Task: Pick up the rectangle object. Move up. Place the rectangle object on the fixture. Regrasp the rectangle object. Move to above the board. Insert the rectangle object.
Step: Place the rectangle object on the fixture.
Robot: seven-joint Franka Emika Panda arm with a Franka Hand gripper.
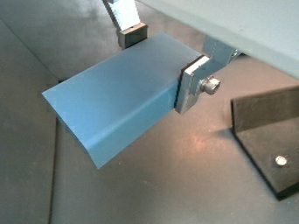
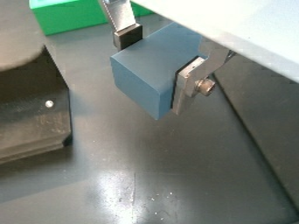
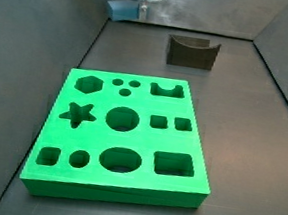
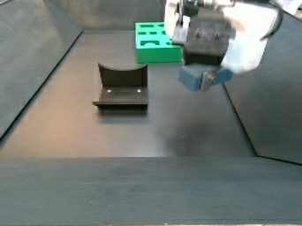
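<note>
The rectangle object (image 1: pixel 117 101), a smooth grey-blue block, sits between the fingers of my gripper (image 1: pixel 163 59) in both wrist views (image 2: pixel 149 70). The gripper (image 2: pixel 158 59) is shut on it, one silver finger (image 1: pixel 193 83) flat on a side face and the other pad (image 1: pixel 135 37) at the opposite face. In a side view the block (image 4: pixel 199 79) hangs above the floor under the gripper (image 4: pixel 203 64), with its shadow below. The dark fixture (image 4: pixel 120 86) stands apart on the floor. The green board (image 3: pixel 123 137) lies away from the block (image 3: pixel 122 11), which the gripper (image 3: pixel 137 3) holds near the back wall.
The fixture (image 3: pixel 191 51) stands between the board and the back wall. Its base plate (image 1: pixel 271 136) shows beside the held block, and again in a wrist view (image 2: pixel 30 105). A corner of the board (image 2: pixel 65 13) shows behind it. Sloping grey walls (image 3: pixel 63 28) enclose the floor.
</note>
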